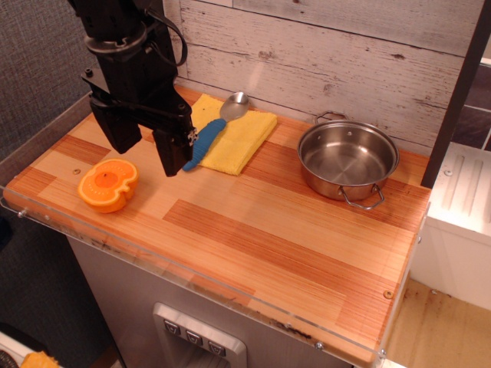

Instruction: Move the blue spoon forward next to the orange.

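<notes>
The blue spoon (205,143) lies on the yellow cloth (244,139) at the back of the wooden counter, its silver bowl pointing to the wall and its blue handle tip reaching off the cloth's front-left edge. The orange (108,184) sits cut face up near the front left edge. My black gripper (146,153) hangs between them, open and empty, with its fingers pointing down. Its right finger (169,157) is just left of the spoon's handle tip; I cannot tell if they touch. The orange is in front of the gripper to the left.
A steel pot (347,161) with two handles stands at the back right. A plank wall runs behind the counter (268,238), which has a clear plastic lip along the front edge. A dark post stands at the right.
</notes>
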`<state>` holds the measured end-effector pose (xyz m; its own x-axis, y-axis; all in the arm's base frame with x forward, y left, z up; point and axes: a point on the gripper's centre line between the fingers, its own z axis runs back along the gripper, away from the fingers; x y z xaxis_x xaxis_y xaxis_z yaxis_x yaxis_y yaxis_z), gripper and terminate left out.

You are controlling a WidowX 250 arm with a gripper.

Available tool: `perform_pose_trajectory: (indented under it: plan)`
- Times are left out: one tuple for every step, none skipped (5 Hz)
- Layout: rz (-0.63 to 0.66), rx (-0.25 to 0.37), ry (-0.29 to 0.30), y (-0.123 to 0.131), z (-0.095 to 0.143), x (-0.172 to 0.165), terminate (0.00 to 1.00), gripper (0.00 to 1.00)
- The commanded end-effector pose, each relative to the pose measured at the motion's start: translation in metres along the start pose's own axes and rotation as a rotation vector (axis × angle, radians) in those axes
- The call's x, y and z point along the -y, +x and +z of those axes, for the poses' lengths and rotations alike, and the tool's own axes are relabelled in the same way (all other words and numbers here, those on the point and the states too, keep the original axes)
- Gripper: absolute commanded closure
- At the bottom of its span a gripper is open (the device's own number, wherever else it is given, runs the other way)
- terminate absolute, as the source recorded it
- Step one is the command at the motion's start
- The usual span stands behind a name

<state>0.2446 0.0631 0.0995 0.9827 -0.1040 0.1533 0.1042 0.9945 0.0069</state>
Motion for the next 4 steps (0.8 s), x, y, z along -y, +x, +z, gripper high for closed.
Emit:
perform_pose_trajectory:
  plan:
    - [0.000,0.000,0.000,0.000,0.000,0.000,0.00,0.00]
    - [0.022,0.040,0.000,0.018,-0.007,-0.011,0.00,0.00]
    - [0.046,0.053,0.003,0.038,-0.018,-0.024,0.00,0.00]
    - [0.073,0.048,0.035,0.055,-0.032,-0.035,0.00,0.00]
